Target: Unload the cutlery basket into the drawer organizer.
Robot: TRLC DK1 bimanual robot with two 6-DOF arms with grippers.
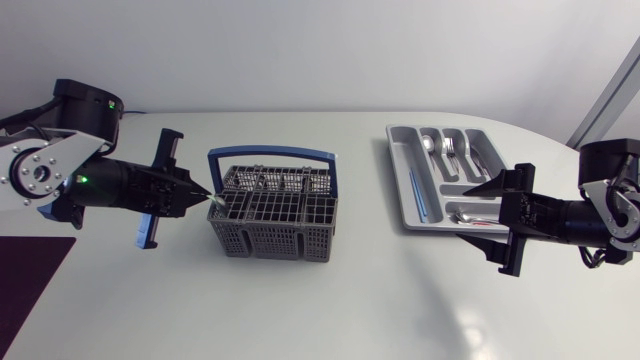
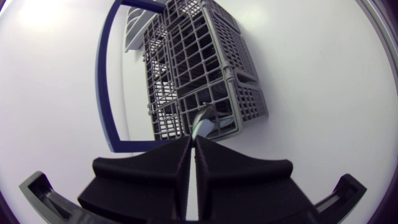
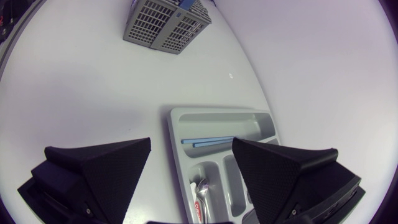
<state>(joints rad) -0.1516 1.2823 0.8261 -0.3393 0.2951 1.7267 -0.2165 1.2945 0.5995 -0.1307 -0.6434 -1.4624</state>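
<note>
The grey cutlery basket (image 1: pixel 270 215) with a blue handle (image 1: pixel 272 155) stands left of the table's middle. My left gripper (image 1: pixel 208 196) is at the basket's left end, shut at the silvery tip of a cutlery piece (image 1: pixel 216 201) sticking out of it. In the left wrist view that piece (image 2: pixel 203 123) shows just ahead of the closed fingertips; its kind is hidden. The grey drawer organizer (image 1: pixel 400 180) lies at the right, holding spoons, forks and thin blue sticks (image 1: pixel 418 195). My right gripper (image 1: pixel 468 207) hangs open over the organizer's (image 3: pixel 217 115) near right part, holding nothing.
The far basket (image 3: pixel 165 22) shows ahead of the right gripper (image 3: pixel 193 180) across bare white table. A dark mat (image 1: pixel 25 280) lies at the table's front left corner. Open table surface spreads between basket and organizer and along the front.
</note>
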